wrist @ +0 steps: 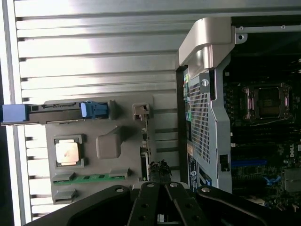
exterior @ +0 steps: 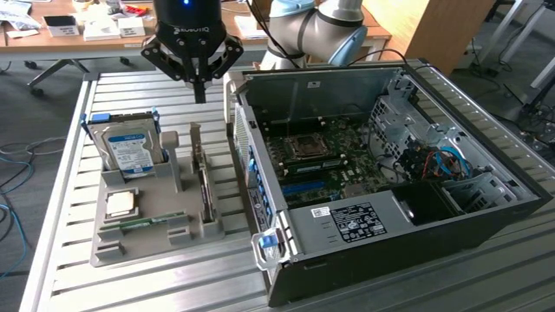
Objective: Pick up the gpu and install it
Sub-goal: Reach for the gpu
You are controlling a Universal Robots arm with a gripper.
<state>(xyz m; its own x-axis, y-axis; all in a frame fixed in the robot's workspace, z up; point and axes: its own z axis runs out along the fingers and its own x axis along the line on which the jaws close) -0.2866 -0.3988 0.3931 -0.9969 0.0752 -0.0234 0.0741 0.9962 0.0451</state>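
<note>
Exterior, gripper [exterior: 200, 96]: I see it hanging over the slatted table [exterior: 130, 97], fingers pressed together on nothing.
Exterior, gpu [exterior: 202, 179]: it stands on edge in the grey tray [exterior: 165, 214], on the side nearest the open computer case [exterior: 485, 214], and nothing touches it.
Exterior, tray's other parts: hard drive [exterior: 129, 153] upright; processor [exterior: 121, 203] lying flat and memory stick [exterior: 143, 223] standing on its long edge.
Wrist, gripper [wrist: 159, 188]: I see its fingers meeting, empty, above the gpu's [wrist: 146, 155] end.
Wrist, gpu: edge-on in its tray [wrist: 108, 146] slot, beside the case wall [wrist: 202, 122].
Wrist, motherboard [wrist: 268, 101]: I see its processor socket inside the case.
</note>
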